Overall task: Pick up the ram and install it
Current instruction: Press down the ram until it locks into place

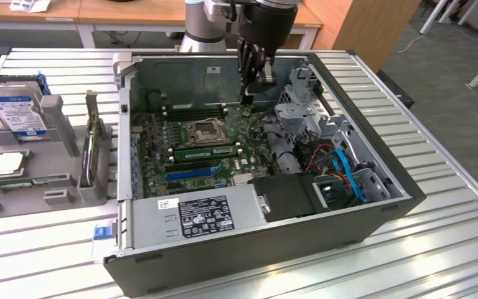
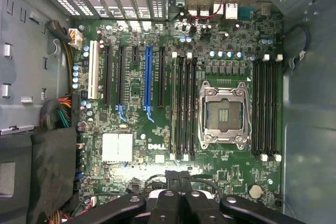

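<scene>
The open computer case (image 1: 372,162) lies on the slatted table with its motherboard (image 1: 160,146) facing up. A long green ram stick (image 1: 206,151) stands in a memory slot beside the CPU socket (image 1: 203,131); the wrist view shows it as the greenish strip (image 2: 174,108) next to the socket (image 2: 223,114). My gripper (image 1: 251,93) hangs over the far edge of the board, near the other bank of memory slots (image 1: 193,111). It is shut, its fingertips (image 2: 174,179) pressed together with nothing between them. A thin green strip (image 1: 35,182), perhaps another stick, lies in the grey holder.
At the exterior view's left, a grey holder (image 1: 56,124) carries a hard drive (image 1: 15,109), a dark expansion card (image 1: 98,149) and a chip (image 1: 7,163). Inside the case are the power supply (image 1: 197,215), a blue slot (image 1: 193,173), the drive cage (image 1: 305,118) and loose cables (image 1: 343,168).
</scene>
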You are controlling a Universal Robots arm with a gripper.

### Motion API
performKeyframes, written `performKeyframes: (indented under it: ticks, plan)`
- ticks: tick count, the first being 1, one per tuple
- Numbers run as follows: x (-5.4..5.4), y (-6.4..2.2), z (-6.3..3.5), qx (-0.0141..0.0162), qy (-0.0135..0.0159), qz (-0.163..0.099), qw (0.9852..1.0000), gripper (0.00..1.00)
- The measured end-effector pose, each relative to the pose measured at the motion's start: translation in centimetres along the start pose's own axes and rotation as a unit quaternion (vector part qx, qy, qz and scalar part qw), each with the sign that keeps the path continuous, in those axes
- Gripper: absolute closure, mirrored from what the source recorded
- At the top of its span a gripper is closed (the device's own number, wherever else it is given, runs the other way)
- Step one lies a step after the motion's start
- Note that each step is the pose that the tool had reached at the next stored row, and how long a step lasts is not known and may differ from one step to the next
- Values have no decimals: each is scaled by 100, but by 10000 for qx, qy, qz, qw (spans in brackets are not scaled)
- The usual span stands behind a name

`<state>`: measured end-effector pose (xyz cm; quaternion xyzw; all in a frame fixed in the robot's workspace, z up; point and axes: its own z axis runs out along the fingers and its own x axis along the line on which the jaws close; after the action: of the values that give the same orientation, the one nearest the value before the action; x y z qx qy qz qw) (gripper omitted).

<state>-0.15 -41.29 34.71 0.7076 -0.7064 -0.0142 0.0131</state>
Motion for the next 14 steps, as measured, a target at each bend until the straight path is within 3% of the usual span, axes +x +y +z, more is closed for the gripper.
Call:
performKeyframes:
  ticks: [14]
  plan:
    - [0,-4,99,0,0,0,10000,90]
